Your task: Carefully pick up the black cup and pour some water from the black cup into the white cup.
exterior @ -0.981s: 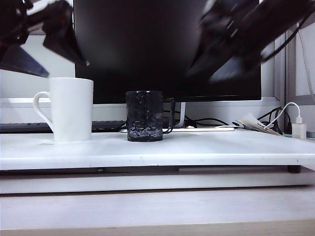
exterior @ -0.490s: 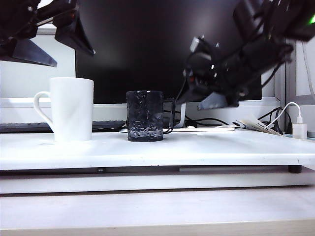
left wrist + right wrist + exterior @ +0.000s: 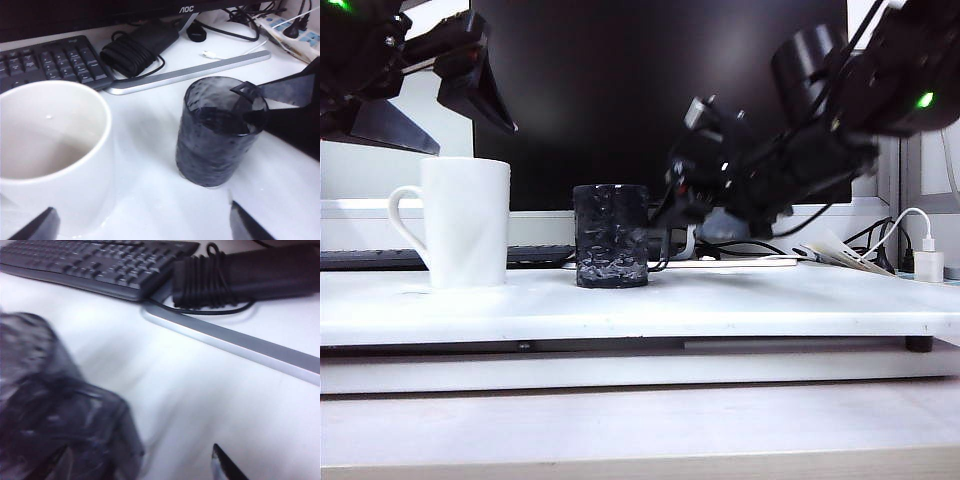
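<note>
Exterior view: black cup (image 3: 611, 236) stands mid-surface, white cup (image 3: 465, 221) at its 9 o'clock. Right claw (image 3: 672, 205), released, nears its handle at 3 o'clock; left claw (image 3: 430, 90), released, hangs above the white cup.

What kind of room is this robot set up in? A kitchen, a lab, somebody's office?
Most likely an office desk, not a kitchen. Behind the tall white ceramic mug and the short dark bumpy mug stand a big black computer monitor, a black keyboard and a white power strip.

white cup (image 3: 465, 222) — plain white | black cup (image 3: 611, 236) — dark, bumpy pattern | table (image 3: 720, 300) — white
</note>
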Controlling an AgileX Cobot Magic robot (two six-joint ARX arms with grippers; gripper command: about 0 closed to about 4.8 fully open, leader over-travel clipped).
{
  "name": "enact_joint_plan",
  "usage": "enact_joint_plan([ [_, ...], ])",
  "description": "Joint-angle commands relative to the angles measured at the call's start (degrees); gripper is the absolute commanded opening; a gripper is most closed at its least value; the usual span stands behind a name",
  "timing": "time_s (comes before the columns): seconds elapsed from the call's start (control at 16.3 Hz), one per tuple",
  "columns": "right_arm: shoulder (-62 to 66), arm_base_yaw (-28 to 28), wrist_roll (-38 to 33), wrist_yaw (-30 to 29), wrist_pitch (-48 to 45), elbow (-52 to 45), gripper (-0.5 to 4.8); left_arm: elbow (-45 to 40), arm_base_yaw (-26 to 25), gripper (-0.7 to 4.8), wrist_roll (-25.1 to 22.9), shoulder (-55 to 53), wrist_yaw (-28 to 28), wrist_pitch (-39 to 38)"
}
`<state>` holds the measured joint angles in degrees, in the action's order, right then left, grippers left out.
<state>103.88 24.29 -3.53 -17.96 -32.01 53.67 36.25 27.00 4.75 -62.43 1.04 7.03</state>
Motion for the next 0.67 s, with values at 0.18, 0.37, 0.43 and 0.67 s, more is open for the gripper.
enact_joint_plan([
  [0.18, 2.62, 1.16, -1.22, 4.42, -6.69, 0.22, 3.57, 0.13, 0.02, 4.79, 0.11, 0.13, 0.24, 0.57],
  [0.37, 3.19, 1.27, -1.64, 6.49, -8.96, 0.22, 3.41, 0.13, 0.02, 4.79, 0.11, 0.15, 0.26, 0.22],
  [0.43, 3.34, 1.27, -2.49, 6.71, -9.44, 0.22, 2.35, 0.13, 0.02, 4.79, 0.11, 0.15, 0.26, 0.2],
  [0.67, 3.37, 1.27, -2.51, 6.95, -9.44, 0.22, 0.72, 0.13, 0.02, 4.79, -0.02, 0.15, 0.28, -0.09],
])
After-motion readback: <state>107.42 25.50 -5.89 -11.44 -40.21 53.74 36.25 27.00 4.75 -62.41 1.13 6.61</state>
